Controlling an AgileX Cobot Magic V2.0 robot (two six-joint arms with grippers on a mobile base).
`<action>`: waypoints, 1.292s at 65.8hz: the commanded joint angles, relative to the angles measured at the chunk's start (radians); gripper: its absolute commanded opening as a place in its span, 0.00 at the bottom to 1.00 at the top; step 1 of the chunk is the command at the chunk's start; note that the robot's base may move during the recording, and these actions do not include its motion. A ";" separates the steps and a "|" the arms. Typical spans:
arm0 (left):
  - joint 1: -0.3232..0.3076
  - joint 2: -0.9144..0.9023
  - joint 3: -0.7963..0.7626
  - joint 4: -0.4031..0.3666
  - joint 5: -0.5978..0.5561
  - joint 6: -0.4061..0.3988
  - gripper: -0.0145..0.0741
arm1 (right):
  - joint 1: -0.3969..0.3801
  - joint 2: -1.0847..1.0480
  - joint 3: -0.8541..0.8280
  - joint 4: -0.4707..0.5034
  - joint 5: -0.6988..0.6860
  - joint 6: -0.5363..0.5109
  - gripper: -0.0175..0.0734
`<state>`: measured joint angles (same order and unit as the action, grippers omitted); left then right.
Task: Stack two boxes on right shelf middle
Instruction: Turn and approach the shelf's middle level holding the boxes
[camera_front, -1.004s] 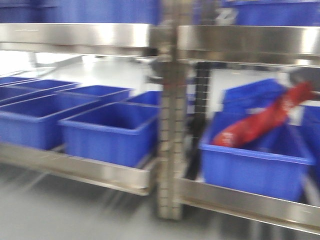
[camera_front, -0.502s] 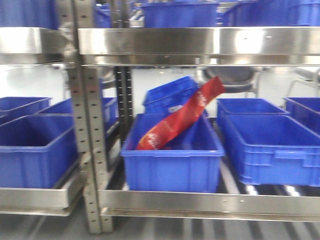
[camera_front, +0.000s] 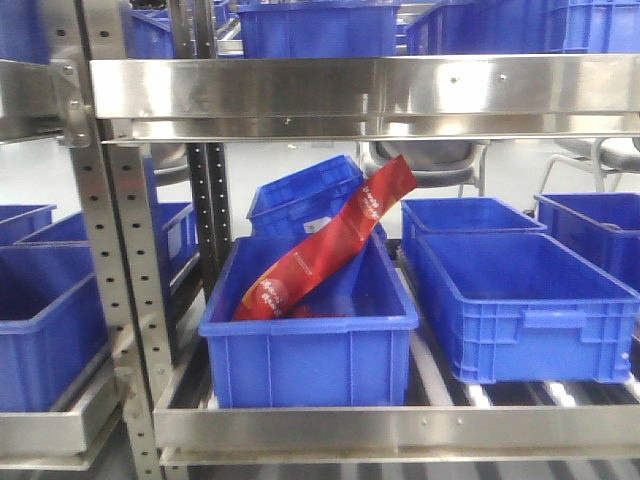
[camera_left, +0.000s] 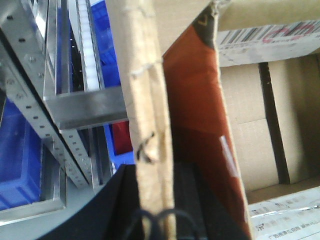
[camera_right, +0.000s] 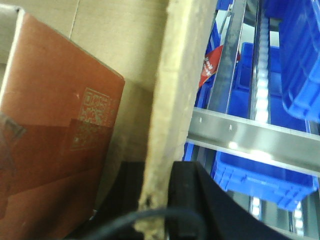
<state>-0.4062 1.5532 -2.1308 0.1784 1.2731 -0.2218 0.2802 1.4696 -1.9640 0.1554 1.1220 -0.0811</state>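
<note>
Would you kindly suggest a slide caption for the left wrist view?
Left pincer clamps the box wall edge-on, with the steel rack and blue bins beyond.

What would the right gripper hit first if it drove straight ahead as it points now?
The right gripper is clamped on the box wall, which fills its line ahead. Just beside that edge, the steel rail looks like the next obstacle, though depth is unclear.

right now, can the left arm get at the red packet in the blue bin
Probably not: the left end effector looks clamped on a wall of the box, so it has nothing free to grasp with. The red packet lies in the blue bin behind the shelf rail.
</note>
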 joint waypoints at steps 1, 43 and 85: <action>0.005 -0.013 -0.014 -0.006 -0.052 0.001 0.04 | -0.002 -0.015 -0.014 0.009 -0.061 -0.015 0.01; 0.005 -0.013 -0.014 -0.006 -0.052 0.001 0.04 | -0.002 -0.015 -0.014 0.009 -0.061 -0.015 0.01; 0.005 -0.013 -0.014 -0.006 -0.052 0.001 0.04 | -0.002 -0.015 -0.014 0.009 -0.061 -0.015 0.01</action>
<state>-0.4062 1.5532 -2.1308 0.1802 1.2731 -0.2218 0.2802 1.4696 -1.9640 0.1554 1.1220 -0.0811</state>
